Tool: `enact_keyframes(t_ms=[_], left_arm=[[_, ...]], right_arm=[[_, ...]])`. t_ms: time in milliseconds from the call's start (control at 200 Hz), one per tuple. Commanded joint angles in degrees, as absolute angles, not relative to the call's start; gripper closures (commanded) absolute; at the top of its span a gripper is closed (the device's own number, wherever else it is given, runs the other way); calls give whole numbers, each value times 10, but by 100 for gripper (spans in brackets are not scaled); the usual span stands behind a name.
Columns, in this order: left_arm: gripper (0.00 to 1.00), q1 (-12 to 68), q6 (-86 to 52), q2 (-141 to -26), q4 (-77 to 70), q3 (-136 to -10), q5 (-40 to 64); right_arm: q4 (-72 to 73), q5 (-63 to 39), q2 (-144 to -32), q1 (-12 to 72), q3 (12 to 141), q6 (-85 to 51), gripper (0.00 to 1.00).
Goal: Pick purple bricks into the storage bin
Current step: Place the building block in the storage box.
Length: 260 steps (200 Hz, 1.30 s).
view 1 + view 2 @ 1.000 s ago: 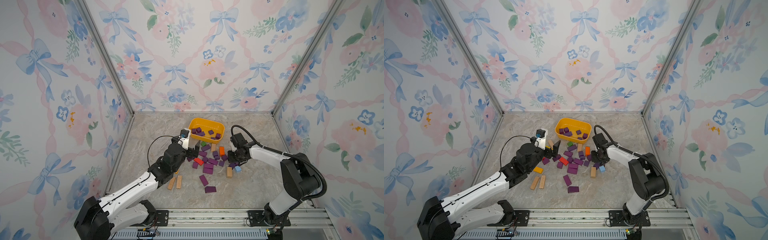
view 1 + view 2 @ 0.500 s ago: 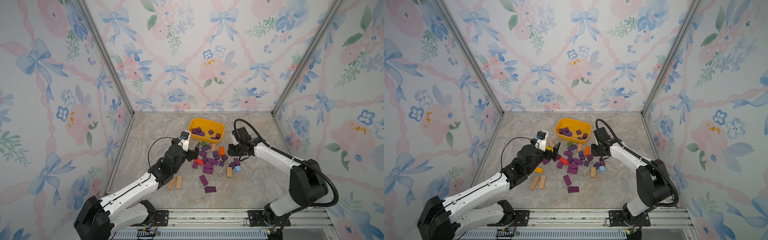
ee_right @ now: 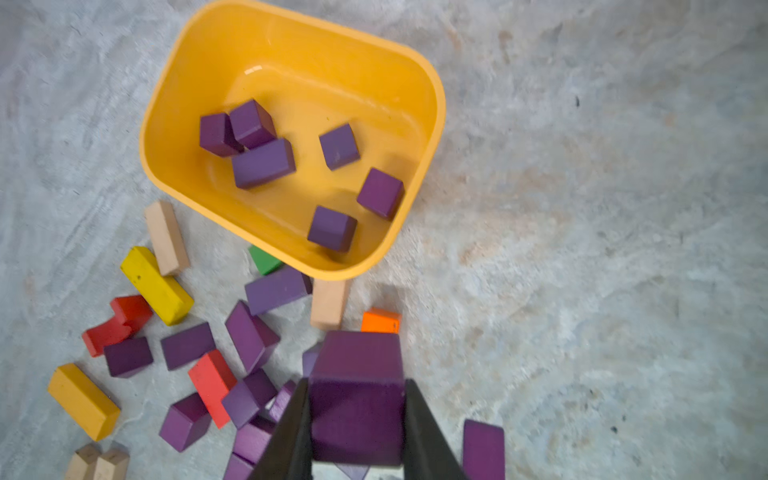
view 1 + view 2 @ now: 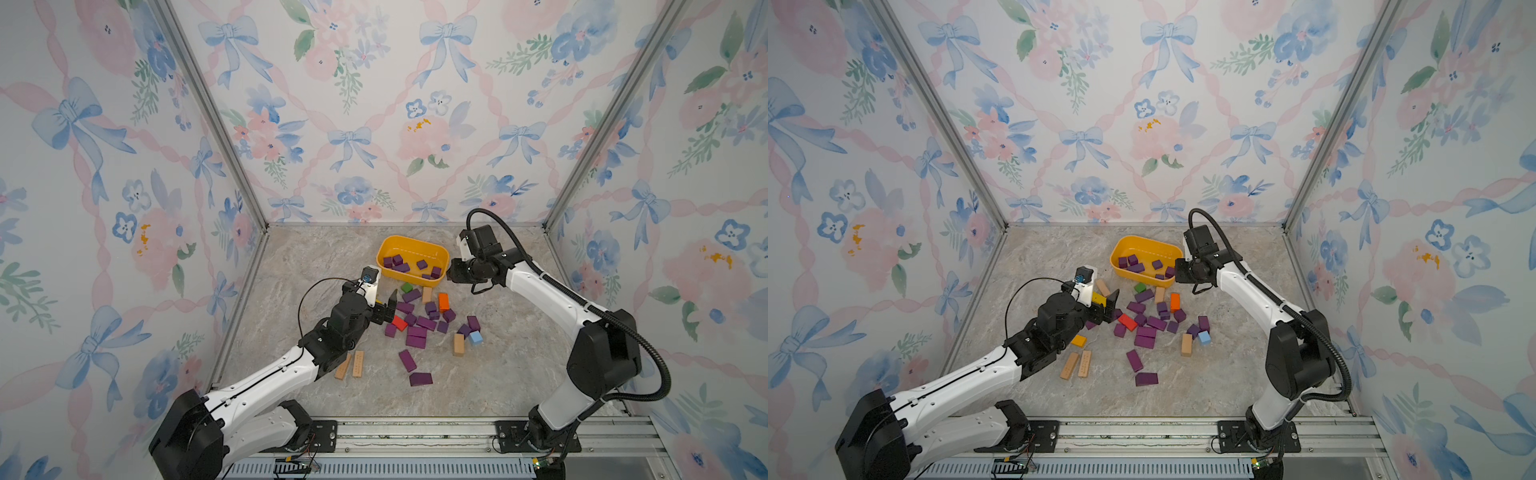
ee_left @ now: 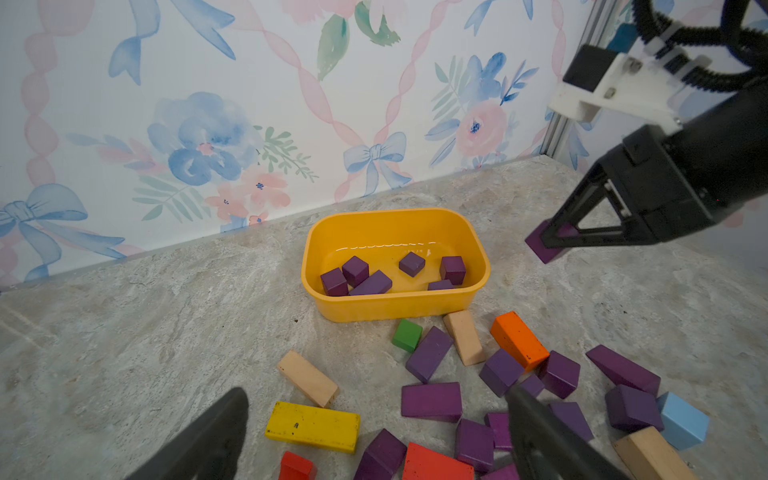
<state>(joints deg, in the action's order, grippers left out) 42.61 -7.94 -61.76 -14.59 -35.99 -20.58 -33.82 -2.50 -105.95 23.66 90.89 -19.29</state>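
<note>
Right end effector (image 3: 356, 384) pinches a purple cube (image 3: 357, 361) beside the storage bin (image 3: 316, 54). Left end effector (image 5: 376, 397) is spread above loose purple bricks (image 5: 431, 401).

Bright, even light; soft shadows; wrist views blur at close range.

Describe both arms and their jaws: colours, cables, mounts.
Both arms: white link shells, black joints. The left arm carries a thin black looped cable; the right arm a thick ribbed black hose. Jaws are black and tapered; wrist camera mounts white.
</note>
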Motion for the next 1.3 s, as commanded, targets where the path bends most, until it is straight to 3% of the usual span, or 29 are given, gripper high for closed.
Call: enact_keyframes(t_ms=[0, 615, 645, 720, 850, 1090, 1295], left_arm=[[2, 428, -74, -630, -162, -359, -210], [2, 428, -77, -660, -171, -363, -208], [2, 427, -76, -663, -171, -365, -209], [2, 427, -74, -669, -171, -366, -208], [2, 427, -71, -676, -172, -368, -209], [2, 428, -70, -676, -170, -363, -211], [2, 425, -92, -675, -159, -364, -222]], right_arm=[[-342, -47, -1107, 231, 959, -201, 79], [-327, -131, -1279, 208, 1134, -248, 79], [-327, -132, -1285, 207, 1140, -249, 78], [-322, -137, -1293, 206, 1145, -250, 58], [-311, -140, -1296, 205, 1149, -250, 42], [-307, -123, -1250, 202, 1121, -221, 39], [-287, -75, -1147, 203, 1020, -191, 37]])
